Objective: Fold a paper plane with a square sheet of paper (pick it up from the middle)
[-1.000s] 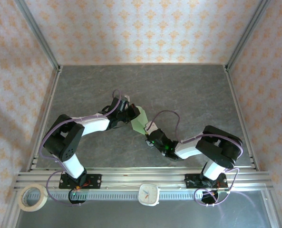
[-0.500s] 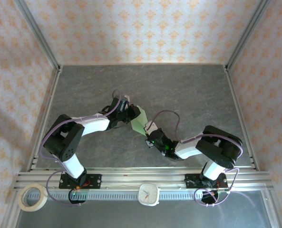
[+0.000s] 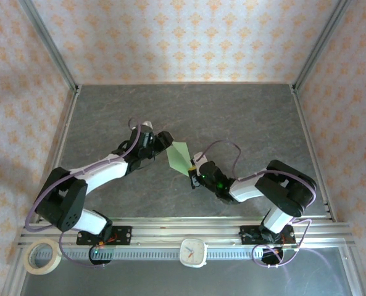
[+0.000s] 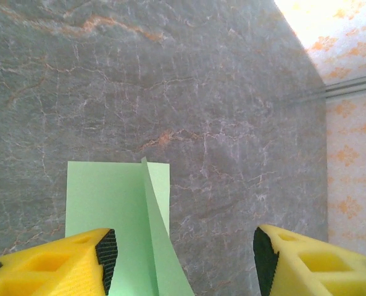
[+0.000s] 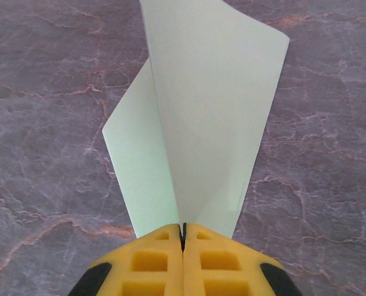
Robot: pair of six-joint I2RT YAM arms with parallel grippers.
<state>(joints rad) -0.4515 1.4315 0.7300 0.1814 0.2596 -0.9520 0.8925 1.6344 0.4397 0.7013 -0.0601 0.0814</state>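
Note:
The square sheet of paper, pale green, is folded into a paper plane [image 3: 180, 157] with a centre crease, and it lies near the middle of the grey table. My right gripper [image 3: 195, 175] is shut on its near end. In the right wrist view, two flaps of the plane [image 5: 207, 111] fan out ahead of the closed right gripper [image 5: 183, 231]. My left gripper [image 3: 165, 141] stands open just left of the plane, holding nothing. In the left wrist view, the plane [image 4: 115, 209] lies beside the left finger, with one flap standing up inside the gap of the left gripper [image 4: 184, 256].
The grey marble table [image 3: 244, 117] is boxed in by patterned walls and metal posts. A roll of tape [image 3: 42, 256] and a small white clock [image 3: 194, 251] sit at the front rail by the arm bases.
My left gripper has opened, let go of the paper and drawn back to the left. The right gripper has closed on the paper, which has shifted slightly.

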